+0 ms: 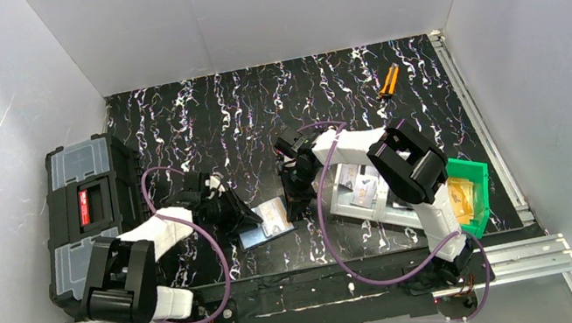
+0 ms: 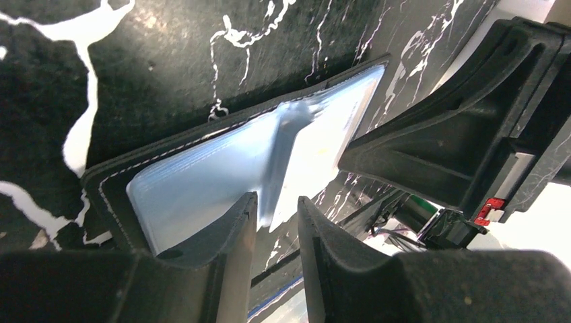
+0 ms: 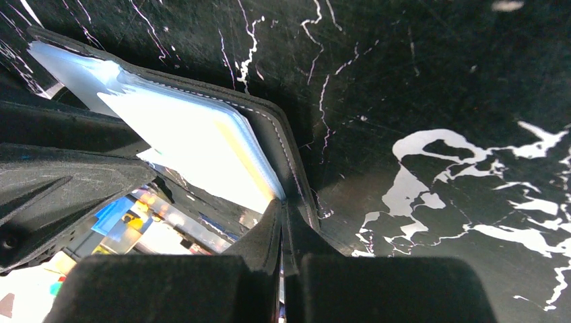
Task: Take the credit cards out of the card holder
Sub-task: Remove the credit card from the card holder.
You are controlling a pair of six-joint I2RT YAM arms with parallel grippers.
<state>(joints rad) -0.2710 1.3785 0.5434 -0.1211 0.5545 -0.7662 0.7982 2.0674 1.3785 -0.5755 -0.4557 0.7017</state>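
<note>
- Card holder [image 1: 260, 235]: a small black wallet lying spread open on the black, white-streaked table [image 1: 256, 113]. It is near the front edge, between the two arms.
- Its glossy blue-grey inner pockets [image 2: 202, 175] face up, framed by a black stitched border.
- In the left wrist view, a fold of the clear pocket material [image 2: 296, 128] stands up from the middle of the holder. It runs down toward the left gripper's fingers.
- Card [image 3: 246, 155]: a yellowish-tan edge shows inside the pockets on the holder's right half. The card is tucked in, not drawn out.
- Left gripper [image 2: 277, 222]: at the left half of the holder, over the pockets. Its fingers stand slightly apart with a narrow gap. The end of the raised fold reaches into that gap, but no clamp on it is visible.
- Right gripper [image 3: 283, 222]: at the holder's right edge, with its fingers pressed together. The tips meet the stitched black border. Whether a sliver of the border is pinched cannot be told.
- From above, the left gripper [image 1: 241, 216] and the right gripper [image 1: 299, 204] sit on either side of the holder.
- Toolbox [image 1: 87, 214]: large and black with clear lid compartments, on the left side by the wall.
- Grey tray [image 1: 352, 203]: right of the holder, partly under the right arm.
- Green bin [image 1: 473, 182]: further right, near the table's edge.
- Orange-handled tool [image 1: 388, 81]: at the far right of the table, well apart from everything else.
</note>
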